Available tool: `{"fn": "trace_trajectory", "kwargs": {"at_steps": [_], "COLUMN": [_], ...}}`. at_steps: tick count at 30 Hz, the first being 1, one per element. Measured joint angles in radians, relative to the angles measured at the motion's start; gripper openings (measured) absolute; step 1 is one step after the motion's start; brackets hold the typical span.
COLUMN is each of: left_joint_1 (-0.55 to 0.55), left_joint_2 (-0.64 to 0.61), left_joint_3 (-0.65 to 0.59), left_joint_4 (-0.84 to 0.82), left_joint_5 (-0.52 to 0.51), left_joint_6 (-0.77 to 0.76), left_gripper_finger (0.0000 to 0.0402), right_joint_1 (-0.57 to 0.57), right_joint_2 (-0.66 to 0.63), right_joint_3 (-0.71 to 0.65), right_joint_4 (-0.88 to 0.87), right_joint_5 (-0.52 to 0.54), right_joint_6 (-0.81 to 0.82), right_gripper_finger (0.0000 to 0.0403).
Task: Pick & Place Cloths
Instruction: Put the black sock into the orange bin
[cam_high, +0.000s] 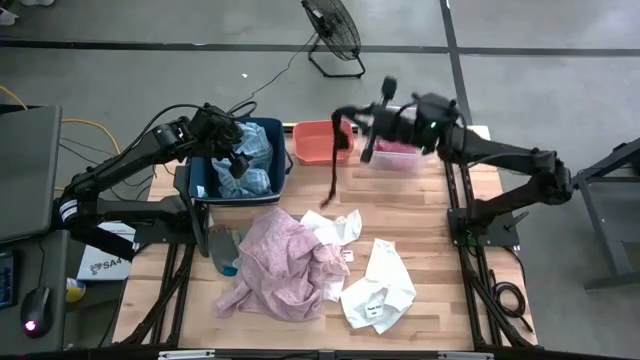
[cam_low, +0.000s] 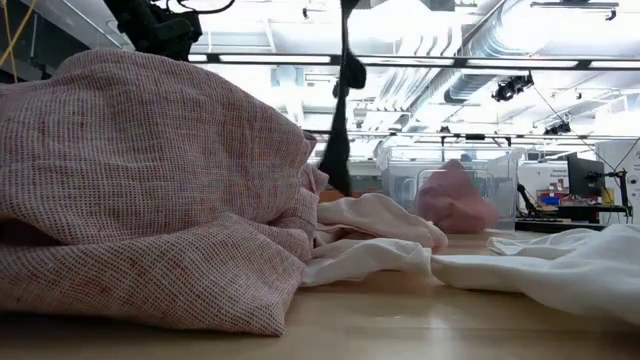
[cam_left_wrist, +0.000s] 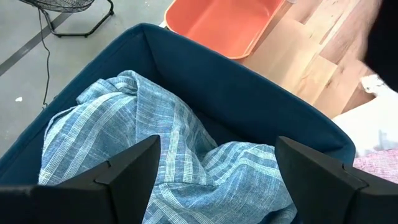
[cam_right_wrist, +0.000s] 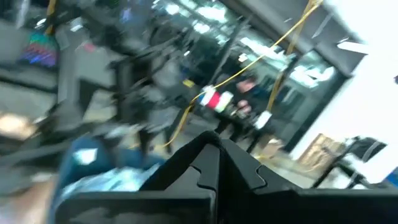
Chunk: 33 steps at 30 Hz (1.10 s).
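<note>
Plaid cloth (cam_left_wrist: 168, 155) in bin: L-wrist and high views

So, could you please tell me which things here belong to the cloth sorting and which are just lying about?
Job: plaid cloth in blue bin; black cloth hanging from right gripper; pink cloth; white cloths; orange bin.
Lying about: fan; computer mouse.

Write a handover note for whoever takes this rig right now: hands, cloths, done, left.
Left hand: open, over the blue bin, holding nothing.
Right hand: shut on the black cloth, which hangs near the coral bin.
Done: plaid cloth in the blue bin; pink cloth in the clear bin.
Left: drop the black cloth; on the table remain the large pale pink cloth, white cloths and grey-green cloth.
</note>
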Motion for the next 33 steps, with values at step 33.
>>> {"fn": "trace_trajectory", "kwargs": {"at_steps": [33], "left_joint_1": [0.000], "left_joint_2": [0.000], "left_joint_3": [0.000], "left_joint_4": [-0.002], "left_joint_5": [-0.001], "left_joint_6": [0.002], "left_gripper_finger": [0.0309], "right_joint_1": [-0.327], "right_joint_2": [0.353], "right_joint_3": [0.029], "right_joint_4": [0.475], "right_joint_5": [0.023], "right_joint_6": [0.039], "right_gripper_finger": [0.0003]}}
